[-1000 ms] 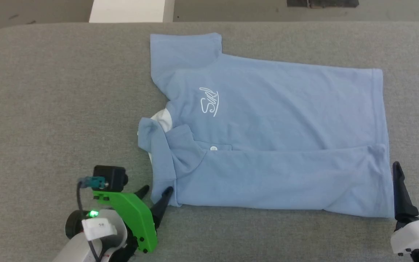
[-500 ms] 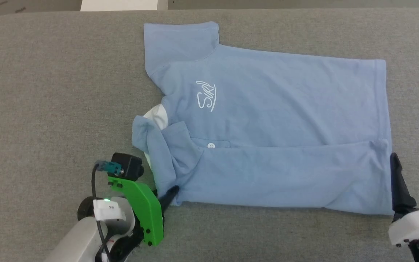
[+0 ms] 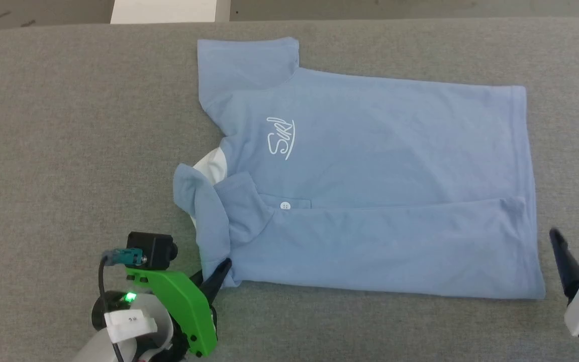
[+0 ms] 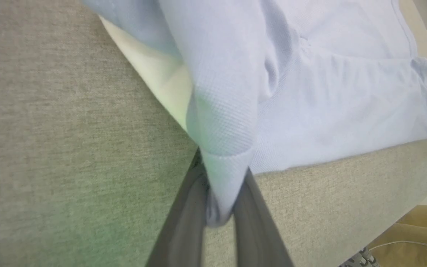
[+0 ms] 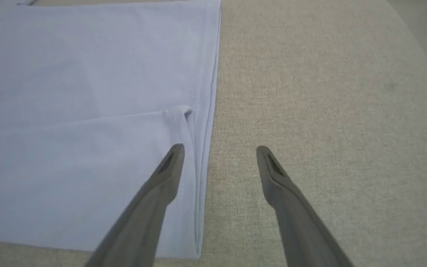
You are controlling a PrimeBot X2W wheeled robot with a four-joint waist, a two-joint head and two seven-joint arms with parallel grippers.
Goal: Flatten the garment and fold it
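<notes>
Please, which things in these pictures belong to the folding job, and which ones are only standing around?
Belong to the job:
garment, near side folded over, on the grey table
left gripper, shut on its corner near the collar
right gripper, open, at the hem

Only standing around:
white block beyond the table's far edge

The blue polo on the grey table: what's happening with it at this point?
The robot is folding a light blue polo shirt that lies sideways on the grey table, collar toward its left. The near long side is already folded over the body. The left gripper is shut on the shirt's near corner at the collar end, where the cloth is bunched. The right gripper is open beside the hem end, holding nothing.
</notes>
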